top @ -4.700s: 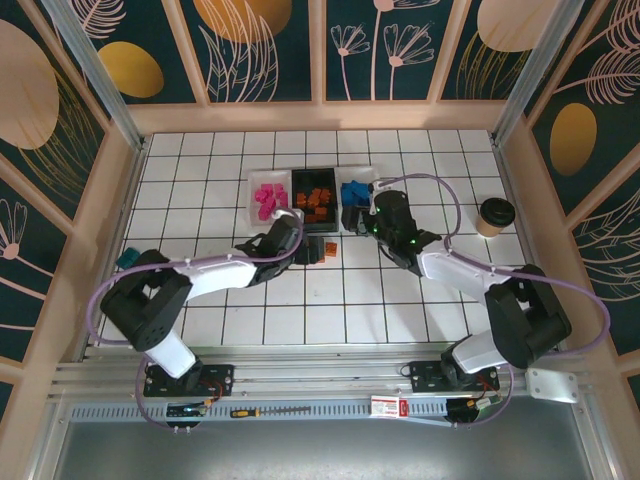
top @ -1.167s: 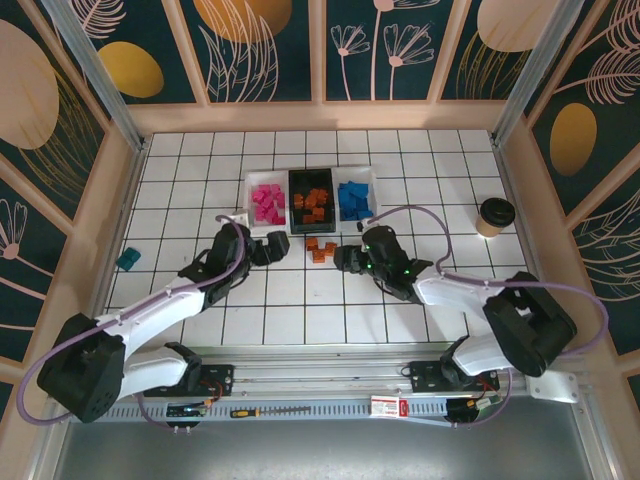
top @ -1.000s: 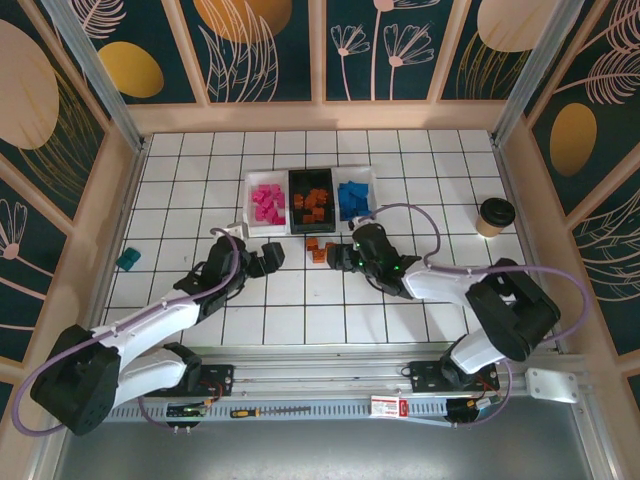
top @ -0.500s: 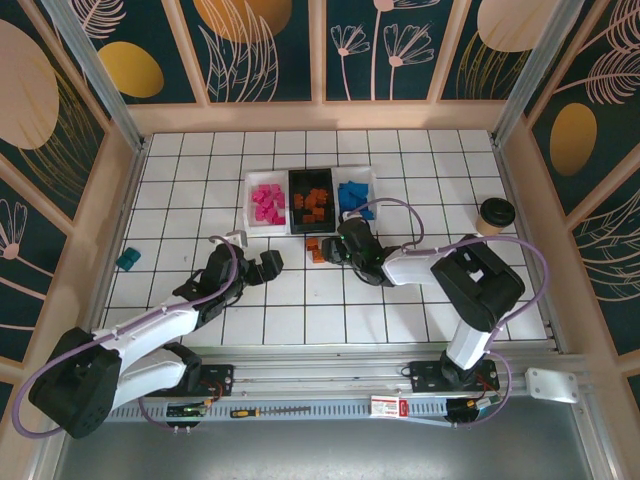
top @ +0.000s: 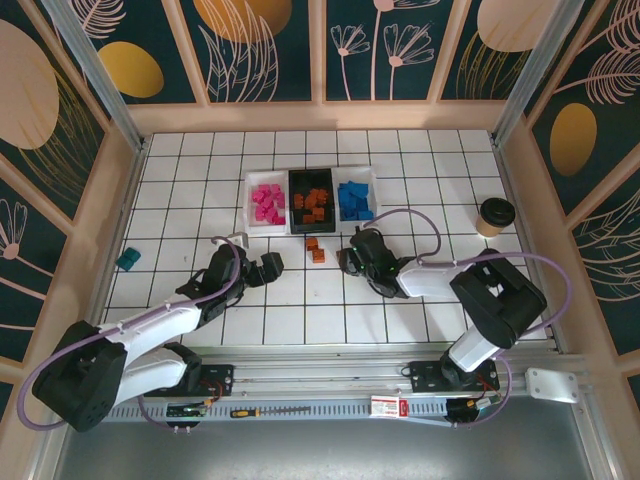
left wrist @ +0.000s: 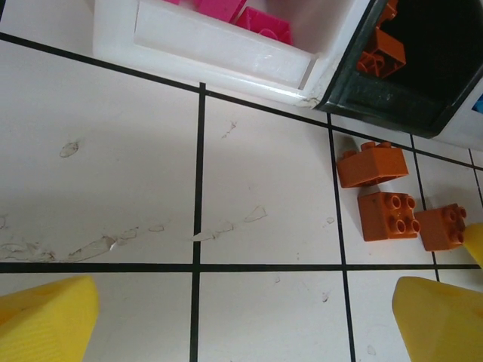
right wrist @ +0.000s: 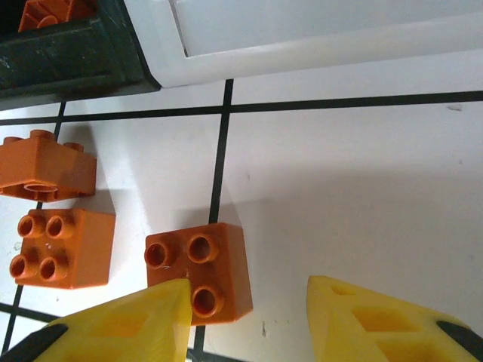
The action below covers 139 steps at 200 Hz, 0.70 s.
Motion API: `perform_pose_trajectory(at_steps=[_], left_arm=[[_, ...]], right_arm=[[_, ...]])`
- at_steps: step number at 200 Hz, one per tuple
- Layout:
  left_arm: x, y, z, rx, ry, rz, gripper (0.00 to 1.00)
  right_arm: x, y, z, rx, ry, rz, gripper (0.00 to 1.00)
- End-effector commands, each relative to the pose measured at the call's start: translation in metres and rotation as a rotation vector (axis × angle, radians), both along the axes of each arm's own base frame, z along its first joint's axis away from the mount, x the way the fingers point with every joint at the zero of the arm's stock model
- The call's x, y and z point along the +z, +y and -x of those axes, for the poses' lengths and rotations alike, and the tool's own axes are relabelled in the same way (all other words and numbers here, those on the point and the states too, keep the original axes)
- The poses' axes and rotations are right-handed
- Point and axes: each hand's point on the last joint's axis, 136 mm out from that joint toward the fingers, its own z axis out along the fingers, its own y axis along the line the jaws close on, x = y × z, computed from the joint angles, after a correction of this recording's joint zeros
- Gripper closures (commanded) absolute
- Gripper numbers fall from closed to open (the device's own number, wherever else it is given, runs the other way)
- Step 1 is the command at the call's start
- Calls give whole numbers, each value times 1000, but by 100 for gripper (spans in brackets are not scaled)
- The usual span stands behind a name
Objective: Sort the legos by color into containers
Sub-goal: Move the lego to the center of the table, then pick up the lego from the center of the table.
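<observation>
Top external view: the three containers stand in a row at the middle of the tabletop, toward its far edge, side by side. The left white tray (top: 249, 206) holds pink legos (top: 267, 203), the black tray (top: 313, 230) in the middle holds orange-brown legos (top: 315, 203), and the right white tray (top: 358, 173) holds blue legos (top: 353, 200). Loose orange-brown bricks (top: 315, 250) lie on the tiles just on the near side of the black tray. A teal block (top: 127, 259) sits close to the left edge, and a paper cup (top: 494, 215) with a dark lid stands near the right edge.

The left gripper (top: 268, 267) hangs over bare tiles nearer than the pink tray. In its wrist view its yellow fingers (left wrist: 45, 320) are spread wide with nothing between them.

The right gripper (top: 347, 262) sits low, just right of the loose bricks. Its wrist view shows three of them: two at the left, one beyond the other, and a third brick (right wrist: 202, 270) at the tip of its left finger (right wrist: 128, 320), which overlaps that brick's near corner. The jaws stand at a narrow gap with part of the third brick and bare tile between them. The brick lies mostly outside that gap and is not clamped. I cannot tell whether the finger touches it.
</observation>
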Motion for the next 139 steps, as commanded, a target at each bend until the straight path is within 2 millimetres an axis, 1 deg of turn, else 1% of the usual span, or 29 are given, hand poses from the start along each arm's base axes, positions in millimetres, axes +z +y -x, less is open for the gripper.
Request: perform_pose_trajectory(at_steps=[1, 16, 32, 54, 82, 101, 116, 139], left_arm=[[4, -6, -3, -12, -12, 24, 1], [5, -6, -2, -14, -11, 25, 1], [5, -5, -2, -11, -14, 25, 1], [5, -4, -1, -5, -14, 24, 1], [4, -2, 1, -4, -12, 20, 1], [1, -1, 2, -1, -8, 19, 1], [1, -2, 2, -3, -5, 19, 1], [-2, -2, 1, -5, 1, 12, 1]], right_arm=[[20, 1, -1, 5, -51, -23, 51], [33, 14, -3, 53, -81, -40, 42], [35, 20, -8, 67, -84, -28, 37], [19, 19, -15, 53, -51, 24, 37], [0, 18, -18, 43, -19, 70, 37], [-8, 18, -17, 53, -6, 83, 40], [-13, 18, -16, 59, 2, 88, 44], [-14, 18, -13, 72, -3, 89, 56]])
